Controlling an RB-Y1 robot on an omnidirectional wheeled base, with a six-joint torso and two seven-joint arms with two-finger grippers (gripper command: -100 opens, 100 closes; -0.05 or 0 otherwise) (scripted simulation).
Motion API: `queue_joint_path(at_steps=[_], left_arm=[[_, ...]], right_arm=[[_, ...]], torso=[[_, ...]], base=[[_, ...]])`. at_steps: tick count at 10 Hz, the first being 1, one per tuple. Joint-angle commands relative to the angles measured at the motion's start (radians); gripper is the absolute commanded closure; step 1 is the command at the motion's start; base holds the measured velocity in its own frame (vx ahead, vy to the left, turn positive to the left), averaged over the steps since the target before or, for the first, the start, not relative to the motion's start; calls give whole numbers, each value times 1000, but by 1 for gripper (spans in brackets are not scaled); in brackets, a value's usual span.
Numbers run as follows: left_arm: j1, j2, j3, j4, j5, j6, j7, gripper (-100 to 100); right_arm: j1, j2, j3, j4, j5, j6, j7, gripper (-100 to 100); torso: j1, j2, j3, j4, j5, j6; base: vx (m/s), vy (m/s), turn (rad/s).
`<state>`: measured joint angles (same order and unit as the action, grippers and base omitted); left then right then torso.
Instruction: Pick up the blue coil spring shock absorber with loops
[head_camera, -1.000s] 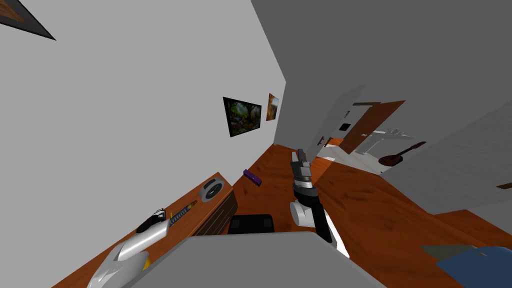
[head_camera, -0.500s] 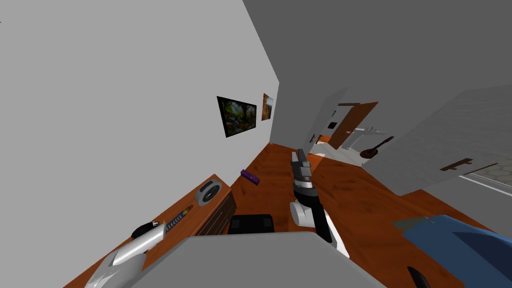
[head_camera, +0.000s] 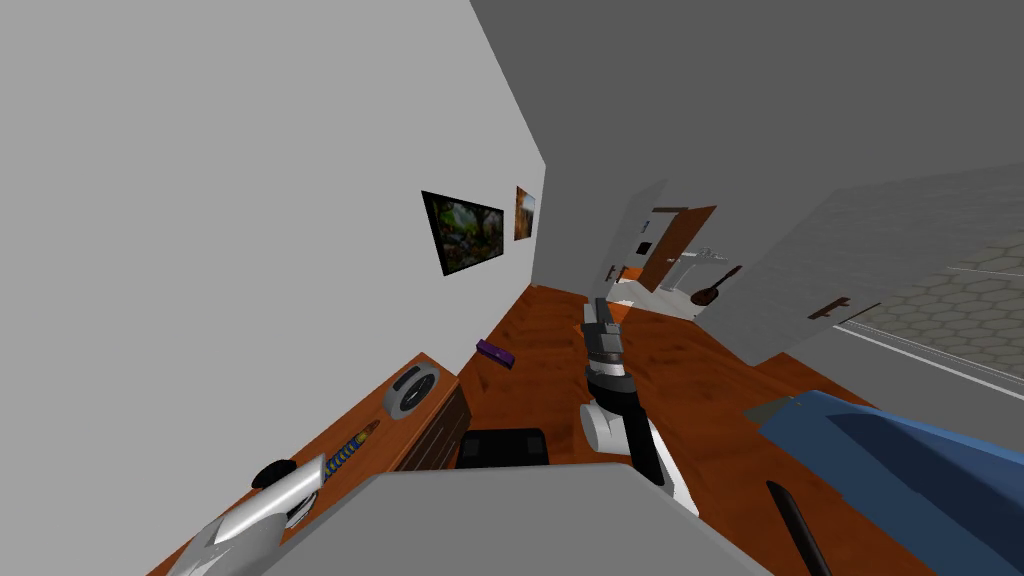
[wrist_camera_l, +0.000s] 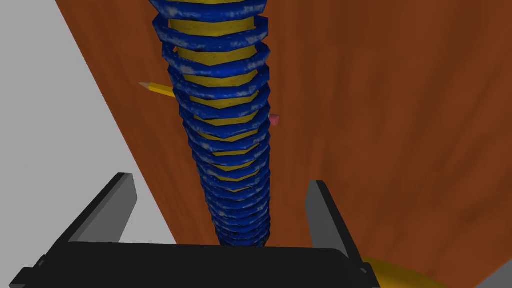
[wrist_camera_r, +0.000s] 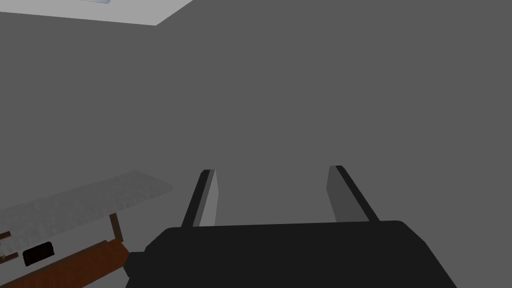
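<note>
On the far left in the head view, a brown bench (head_camera: 392, 428) stands by the wall. A black lump (head_camera: 272, 471) sits on it. My shiny left arm (head_camera: 262, 505) reaches over the bench next to that lump. The blue spring (head_camera: 350, 452) lies just past the arm's tip, with a round grey thing (head_camera: 412, 390) further along the bench.

The left wrist view is much closer. The left gripper (wrist_camera_l: 220, 184) is open, with one finger on each side of the spring (wrist_camera_l: 220, 115). The fingers are near the coils but not touching them. From here the spring has a yellow middle inside its blue rings. A yellow pencil (wrist_camera_l: 159, 90) with a pink end lies across the bench (wrist_camera_l: 400, 125) behind the spring.

Back in the head view, a small purple block (head_camera: 497, 353) lies on the brown floor (head_camera: 700, 400) past the bench. The right arm (head_camera: 608, 375) sticks out over the floor in the middle, well apart from the bench. The right gripper (wrist_camera_r: 272, 170) is open too and holds nothing. A blue bed (head_camera: 900, 460) is on the far right.
</note>
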<state>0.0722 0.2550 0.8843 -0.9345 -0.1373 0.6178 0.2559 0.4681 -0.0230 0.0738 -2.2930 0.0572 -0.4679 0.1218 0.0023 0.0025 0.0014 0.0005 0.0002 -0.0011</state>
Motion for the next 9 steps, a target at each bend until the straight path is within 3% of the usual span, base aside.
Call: queue_joint_path(at_steps=[1, 2, 3, 7, 8, 9], left_arm=[[0, 0, 0, 0, 0, 0, 0, -100], [-1, 0, 2, 3, 0, 2, 2, 0], [5, -5, -3, 23, -6, -26, 11, -100], [18, -15, -13, 63, -16, -82, 29, -100], [17, -14, -11, 53, -13, -68, 24, -100], [17, -14, -12, 54, -13, -72, 25, 100]], right_arm=[[0, 0, 0, 0, 0, 0, 0, 0], [0, 0, 0, 0, 0, 0, 0, 0], [0, 0, 0, 0, 0, 0, 0, 0], [0, 0, 0, 0, 0, 0, 0, 0], [0, 0, 0, 0, 0, 0, 0, 0], [0, 0, 0, 0, 0, 0, 0, 0]], torso=[[0, 0, 0, 0, 0, 0], [-1, -1, 0, 0, 0, 0], [-2, -1, -1, 0, 0, 0], [1, -4, -3, -1, 0, 0], [0, -4, -2, -1, 0, 0], [-2, -2, -1, -1, 0, 0]], base=[[-13, 19, -30], [0, 0, 0], [20, 39, 17], [38, 47, 7], [0, 0, 0], [0, 0, 0]])
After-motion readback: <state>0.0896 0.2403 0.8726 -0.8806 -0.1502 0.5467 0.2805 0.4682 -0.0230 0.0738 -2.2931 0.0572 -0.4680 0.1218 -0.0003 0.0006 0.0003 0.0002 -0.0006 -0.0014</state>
